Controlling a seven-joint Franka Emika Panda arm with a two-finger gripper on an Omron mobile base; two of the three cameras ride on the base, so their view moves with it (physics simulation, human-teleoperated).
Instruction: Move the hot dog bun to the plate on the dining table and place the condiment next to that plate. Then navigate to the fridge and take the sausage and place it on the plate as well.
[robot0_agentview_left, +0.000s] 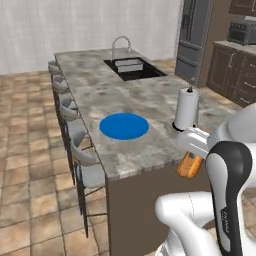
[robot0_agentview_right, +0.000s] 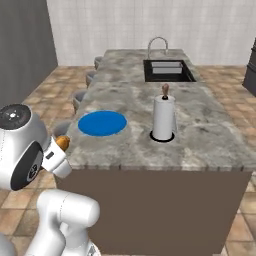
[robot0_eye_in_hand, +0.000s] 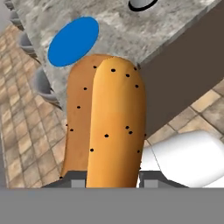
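pincer (robot0_eye_in_hand: 113, 177): we see it clamped on the hot dog bun (robot0_eye_in_hand: 107, 127), which sticks straight out along the fingers.
bun position: held off the near end of the counter (robot0_agentview_left: 150, 100), above its top.
plate (robot0_agentview_left: 124, 125): blue, bare, on the counter ahead of and below the bun, to the arm's left.
next move: we judge a drive and turn of the base around the counter, the arm held still.

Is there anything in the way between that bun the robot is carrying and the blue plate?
Nothing visible. The hand holds the bun just off the table's near edge; bare stone lies before the plate. The paper towel roll stands aside.
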